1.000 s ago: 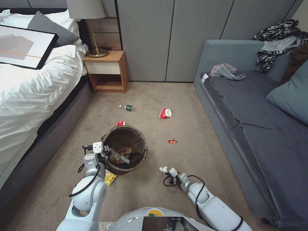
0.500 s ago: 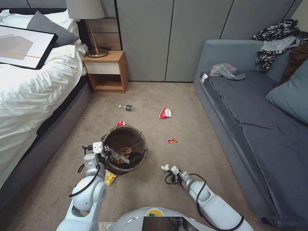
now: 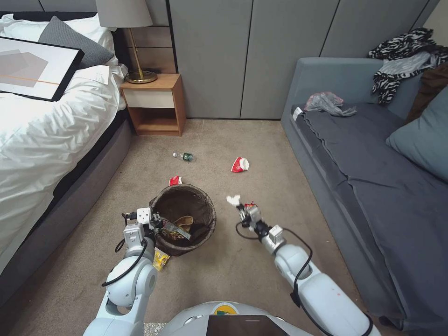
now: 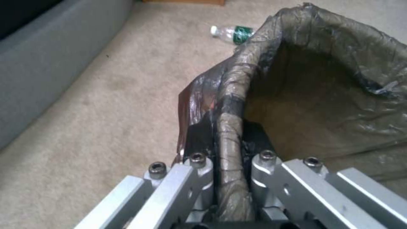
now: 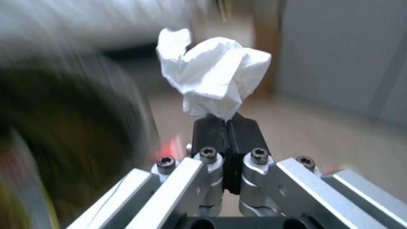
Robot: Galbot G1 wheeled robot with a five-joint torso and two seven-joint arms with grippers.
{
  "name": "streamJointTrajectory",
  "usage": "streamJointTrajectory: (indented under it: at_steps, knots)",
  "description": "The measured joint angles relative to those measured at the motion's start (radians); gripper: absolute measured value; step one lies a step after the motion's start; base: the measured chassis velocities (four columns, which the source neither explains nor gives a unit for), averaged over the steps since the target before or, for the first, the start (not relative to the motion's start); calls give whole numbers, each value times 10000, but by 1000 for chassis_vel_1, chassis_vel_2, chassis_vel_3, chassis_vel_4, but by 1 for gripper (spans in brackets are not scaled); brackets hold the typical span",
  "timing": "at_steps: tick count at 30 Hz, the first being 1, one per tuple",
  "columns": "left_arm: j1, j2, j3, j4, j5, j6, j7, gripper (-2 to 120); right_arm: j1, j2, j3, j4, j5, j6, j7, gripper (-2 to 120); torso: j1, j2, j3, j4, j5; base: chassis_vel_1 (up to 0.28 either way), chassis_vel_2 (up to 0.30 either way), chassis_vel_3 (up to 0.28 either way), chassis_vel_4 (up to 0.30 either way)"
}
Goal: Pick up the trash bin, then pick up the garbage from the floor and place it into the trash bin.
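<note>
Left arm bent at lower left of the head view, left gripper [image 3: 156, 223] clamped on the dark brown liner rim of the round trash bin [image 3: 205, 223], right arm stretched toward frame centre, right gripper [image 3: 241, 207] pinching a crumpled white tissue [image 3: 233, 199]

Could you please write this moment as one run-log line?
left gripper: clamped on trash bin rim | right gripper: holding white tissue, raised beside bin

Floor [image 3: 261, 140]: beige carpet, all around me.
Wall [image 3: 252, 51]: grey panels at my 12 o'clock.
Bed [image 3: 42, 140]: white duvet, 10 o'clock.
Nightstand [image 3: 155, 103]: wooden, 11 o'clock, lamp [image 3: 127, 28] on it.
Sofa [image 3: 373, 177]: grey-blue, 2 o'clock.
</note>
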Motion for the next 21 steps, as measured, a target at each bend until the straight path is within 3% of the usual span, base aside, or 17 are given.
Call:
streamJointTrajectory:
  at_steps: [4,7,8,10,14,21]
  knots:
    - [49,23,194,-109,-321,216,-7,5,684,-509,-528,1650,1223,61,-573,0,0,0,-1,0,-4,0,0,0,0]
    - [71,39,255,-153,-427,285,-10,5,1010,-786,-1057,1985,1486,-140,-630,0,0,0,0,1,2,0,0,0,0]
    - [82,39,291,-173,-465,316,-11,5,1293,-1013,-1649,2102,1660,-326,-574,0,0,-1,0,-1,1,0,0,0,0]
    - [92,24,354,-224,-515,354,-13,5,1702,-1243,-2705,1967,1774,-579,-389,0,0,-1,0,0,3,0,0,0,0]
    - [113,-24,426,-263,-518,373,-12,5,1956,-1180,-3526,1399,1715,-692,-241,0,0,0,0,-1,2,0,0,0,0]
    - [129,-51,469,-294,-490,384,-19,5,2035,-961,-3930,833,1536,-720,-163,0,0,0,0,-1,3,0,0,0,0]
